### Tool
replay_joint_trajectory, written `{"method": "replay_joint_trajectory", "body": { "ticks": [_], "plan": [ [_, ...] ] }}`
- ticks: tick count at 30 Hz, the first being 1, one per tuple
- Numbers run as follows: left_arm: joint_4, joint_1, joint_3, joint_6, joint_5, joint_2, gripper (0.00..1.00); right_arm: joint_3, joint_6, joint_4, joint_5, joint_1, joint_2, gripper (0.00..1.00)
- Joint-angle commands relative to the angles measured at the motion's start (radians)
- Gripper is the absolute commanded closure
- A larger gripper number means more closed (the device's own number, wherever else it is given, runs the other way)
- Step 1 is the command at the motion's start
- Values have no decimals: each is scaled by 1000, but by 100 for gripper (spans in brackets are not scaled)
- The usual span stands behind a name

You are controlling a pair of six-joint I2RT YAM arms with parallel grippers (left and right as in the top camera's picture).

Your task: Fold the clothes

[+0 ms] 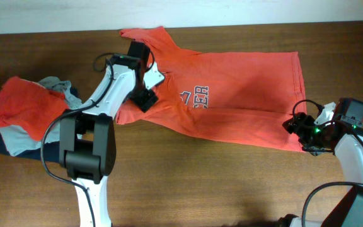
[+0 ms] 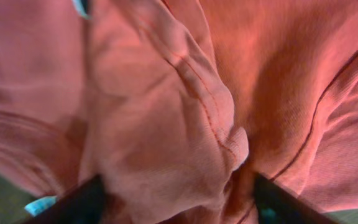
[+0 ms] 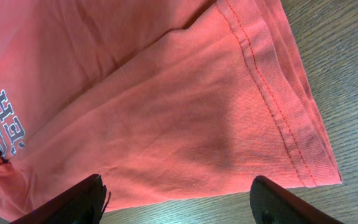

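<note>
Orange-red T-shirt (image 1: 251, 88), white-and-dark chest lettering (image 1: 197, 98), hem stitching (image 3: 272, 106) a deeper red; side pile (image 1: 17, 107) — orange-red, grey, navy — on a dark brown wood-grain worktop (image 1: 200, 183).

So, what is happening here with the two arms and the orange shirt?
Two robot arms are working on an orange T-shirt that lies mostly flat on the wooden table, lettering up. The left gripper is down on the shirt near the collar, open, with bunched cloth between its fingers. The right gripper is open over the corner of the bottom hem and holds nothing. A pile of other clothes sits beside the left arm.
</note>
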Motion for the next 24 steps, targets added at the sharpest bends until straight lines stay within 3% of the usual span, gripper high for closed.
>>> {"method": "replay_joint_trajectory", "body": {
  "ticks": [1, 4, 8, 19, 23, 24],
  "plan": [
    [26, 5, -24, 16, -2, 6, 49, 15, 4, 0, -13, 1, 3, 21],
    [41, 5, 3, -83, -147, 6, 70, 15, 4, -1, -13, 1, 3, 21],
    [39, 5, 54, -153, -264, -5, 82, 15, 4, -1, -13, 1, 3, 20],
    [180, 6, 137, -153, -218, -5, 99, 15, 4, -1, -13, 1, 3, 20],
    [168, 10, 137, -153, -185, 3, 99, 15, 4, -4, -13, 1, 3, 20],
    [121, 9, 137, -152, -159, 2, 93, 15, 4, -8, -13, 1, 3, 20]
  ]
}}
